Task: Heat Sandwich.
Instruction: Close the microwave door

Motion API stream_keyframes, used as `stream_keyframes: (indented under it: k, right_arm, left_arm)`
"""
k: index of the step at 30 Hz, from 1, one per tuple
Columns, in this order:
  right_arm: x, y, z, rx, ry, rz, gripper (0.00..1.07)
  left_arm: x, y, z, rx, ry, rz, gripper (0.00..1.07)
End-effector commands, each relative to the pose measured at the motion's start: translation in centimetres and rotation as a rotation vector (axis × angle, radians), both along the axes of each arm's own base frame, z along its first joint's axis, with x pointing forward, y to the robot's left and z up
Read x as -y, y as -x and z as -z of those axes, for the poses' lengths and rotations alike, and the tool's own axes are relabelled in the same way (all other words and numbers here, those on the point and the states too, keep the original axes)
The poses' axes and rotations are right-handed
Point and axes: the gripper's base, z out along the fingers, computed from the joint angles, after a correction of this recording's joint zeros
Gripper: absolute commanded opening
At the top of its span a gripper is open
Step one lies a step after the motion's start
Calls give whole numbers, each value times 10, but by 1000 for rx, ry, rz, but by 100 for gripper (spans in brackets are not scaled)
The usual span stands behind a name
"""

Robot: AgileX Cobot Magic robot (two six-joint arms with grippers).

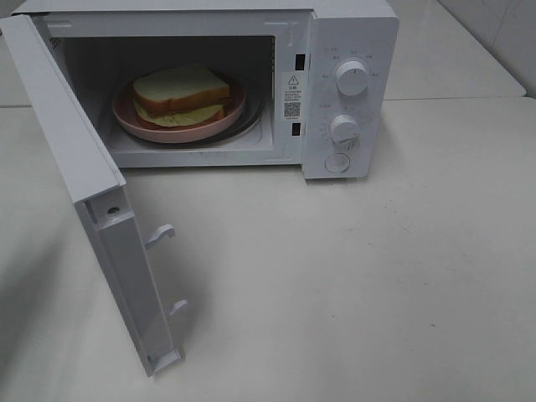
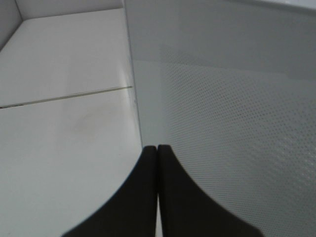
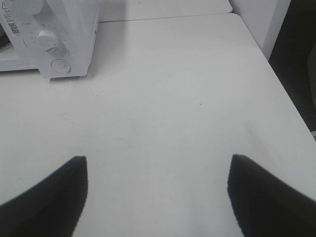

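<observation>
The sandwich, white bread with brown crust and a pale yellow filling, lies on a round pink plate inside the white microwave. The microwave door is swung wide open toward the front left. Neither arm shows in the exterior high view. In the left wrist view my left gripper is shut with nothing in it, its tips right at the edge of the door's outer dotted face. My right gripper is open and empty above the bare table, with the microwave's control panel ahead.
Two knobs and a round door-release button sit on the microwave's right panel. The white table extends to the front and right. Its right edge shows in the right wrist view.
</observation>
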Motion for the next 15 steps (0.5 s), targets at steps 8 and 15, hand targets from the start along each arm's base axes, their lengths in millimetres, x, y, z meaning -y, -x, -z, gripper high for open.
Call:
stream_keyframes:
  k: [8, 15]
  right_arm:
    - [0, 4, 0, 36, 4, 1, 76]
    - [0, 4, 0, 36, 4, 1, 76]
  left_arm:
    - [19, -16, 10, 38, 62, 150, 0]
    - [44, -20, 18, 26, 40, 236, 0]
